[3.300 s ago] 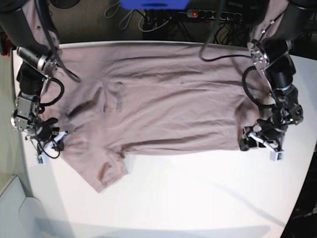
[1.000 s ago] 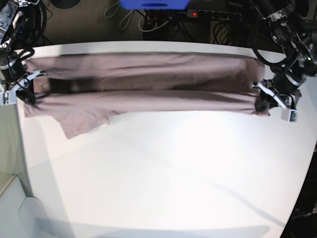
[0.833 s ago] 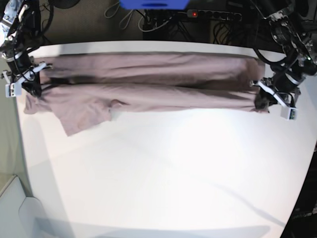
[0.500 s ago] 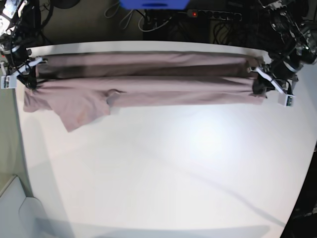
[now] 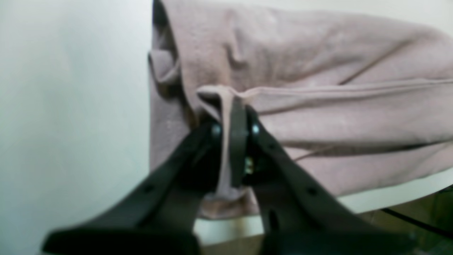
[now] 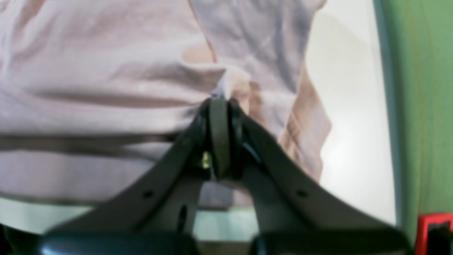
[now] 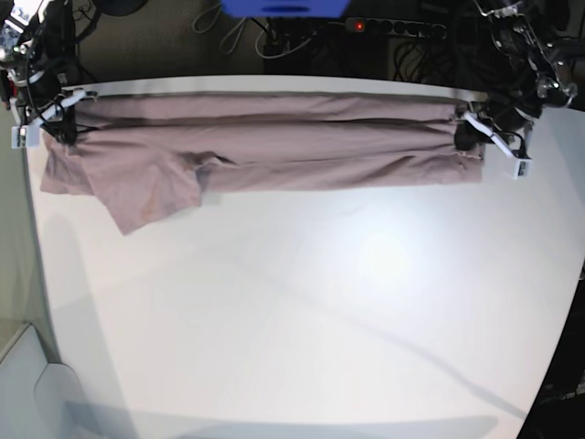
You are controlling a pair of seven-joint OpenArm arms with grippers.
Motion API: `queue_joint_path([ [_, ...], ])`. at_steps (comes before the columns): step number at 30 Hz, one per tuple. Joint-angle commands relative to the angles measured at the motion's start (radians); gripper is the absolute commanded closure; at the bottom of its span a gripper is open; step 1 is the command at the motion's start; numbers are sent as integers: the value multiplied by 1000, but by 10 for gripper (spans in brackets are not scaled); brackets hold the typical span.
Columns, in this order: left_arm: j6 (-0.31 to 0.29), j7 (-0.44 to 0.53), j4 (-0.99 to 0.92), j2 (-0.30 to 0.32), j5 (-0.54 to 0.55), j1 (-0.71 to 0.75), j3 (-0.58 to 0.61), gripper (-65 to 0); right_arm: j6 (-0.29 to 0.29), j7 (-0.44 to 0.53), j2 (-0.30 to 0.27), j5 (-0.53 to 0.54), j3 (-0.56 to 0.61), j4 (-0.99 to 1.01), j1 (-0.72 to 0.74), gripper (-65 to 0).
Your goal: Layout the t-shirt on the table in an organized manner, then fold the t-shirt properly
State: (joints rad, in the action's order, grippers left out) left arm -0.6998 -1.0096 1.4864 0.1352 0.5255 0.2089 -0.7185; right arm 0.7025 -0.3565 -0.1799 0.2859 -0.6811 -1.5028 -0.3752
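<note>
The t-shirt has shifted toward the bench's far edge, stretched between left tool and right tool, both clamped on its ends.

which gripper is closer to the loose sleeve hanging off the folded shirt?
Right. The right gripper pinches the t-shirt at the end just above the loose sleeve. The left gripper pinches the opposite end, across the table.

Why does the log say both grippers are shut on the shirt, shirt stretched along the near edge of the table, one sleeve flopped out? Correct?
Not quite: the t-shirt is stretched along the far edge of the table, as the base view shows. Left gripper and right gripper are shut on it, one sleeve flopped out.
</note>
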Motion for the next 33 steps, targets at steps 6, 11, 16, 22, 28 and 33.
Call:
queue_joint_path([
  [6, 2, 16, 4, 27, 11, -12, -3, -145, -4, -8, -19, 11, 10, -15, -21, -37],
  [11, 2, 16, 4, 27, 11, -12, -3, -442, -4, -77, -46, 11, 11, -23, -38, -223],
  [16, 2, 16, 4, 22, 12, -12, -5, -495, -4, -75, -62, 11, -35, -68, -63, -323],
  [22, 2, 16, 4, 19, 12, -12, -5, -495, -4, -79, -68, 13, -144, -130, -58, -330],
  [28, 2, 16, 3, 17, 12, -10, -5, -496, -4, -108, -74, 13, -142, -183, -12, -330],
  [33, 2, 16, -10, 17, 12, -10, 0, -497, -4, -278, -77, 13, 37, -244, 101, -330],
])
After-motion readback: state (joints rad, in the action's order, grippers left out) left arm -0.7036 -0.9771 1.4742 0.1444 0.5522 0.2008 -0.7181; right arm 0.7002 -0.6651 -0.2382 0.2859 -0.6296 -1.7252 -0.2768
